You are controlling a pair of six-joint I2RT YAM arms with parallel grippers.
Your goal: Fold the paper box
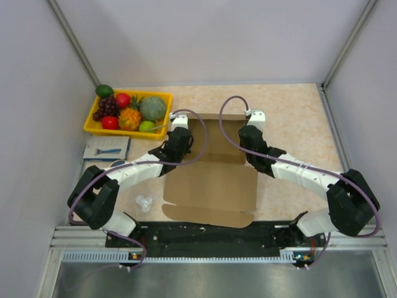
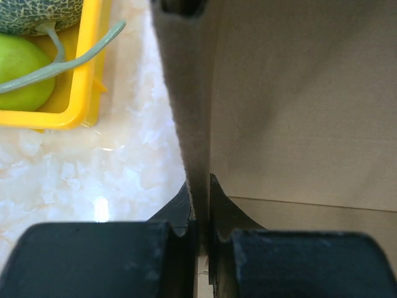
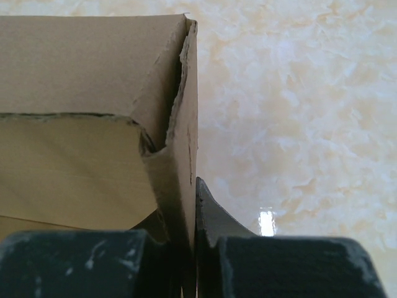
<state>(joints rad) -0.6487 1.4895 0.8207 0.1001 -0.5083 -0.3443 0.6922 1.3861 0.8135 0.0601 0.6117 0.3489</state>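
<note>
Paper box (image 1: pixel 211 186): long axis near-far, rnd flap (image 1: pixel 208 216) nearest.

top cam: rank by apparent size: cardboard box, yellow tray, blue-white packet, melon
1. paper box, clearly the largest
2. yellow tray
3. blue-white packet
4. melon, the smallest, though it is not far behind the packet

All sit at about table level, so nearness to the camera barely skews the order.
</note>
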